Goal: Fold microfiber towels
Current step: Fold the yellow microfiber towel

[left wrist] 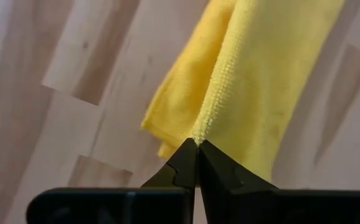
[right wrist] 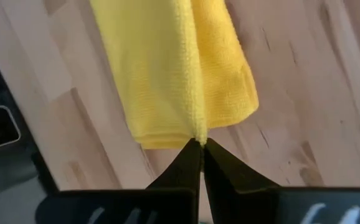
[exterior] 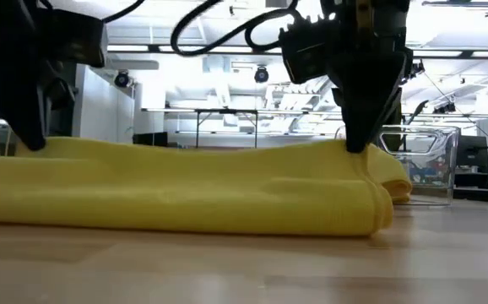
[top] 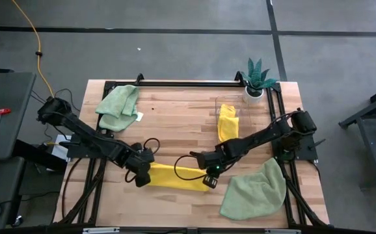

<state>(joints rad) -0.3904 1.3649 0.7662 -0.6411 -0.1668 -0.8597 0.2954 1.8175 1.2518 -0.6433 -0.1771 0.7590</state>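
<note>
I'm working near the front edge of the table, and the yellow towel lies stretched in a long folded band between my two grippers, running side to side. Bare wood shows behind the band, across the middle of the table, and a narrow strip of it runs in front before the table's front edge.

Off to my right front sits a sage green towel, close to my right arm, near the front right corner. Another green towel lies crumpled at the back left, well apart from me. A second yellow towel lies at the back right inside a clear bin, and the potted plant stands at the back right corner beside it.

My left gripper is down at the band's left end, fingers pressed tight together, pinching the towel's edge where two layers meet. My right gripper is down at the right end, fingers likewise clamped on a fold of the same towel. From table height the cloth lies low on the wood, its right end a rounded fold.
</note>
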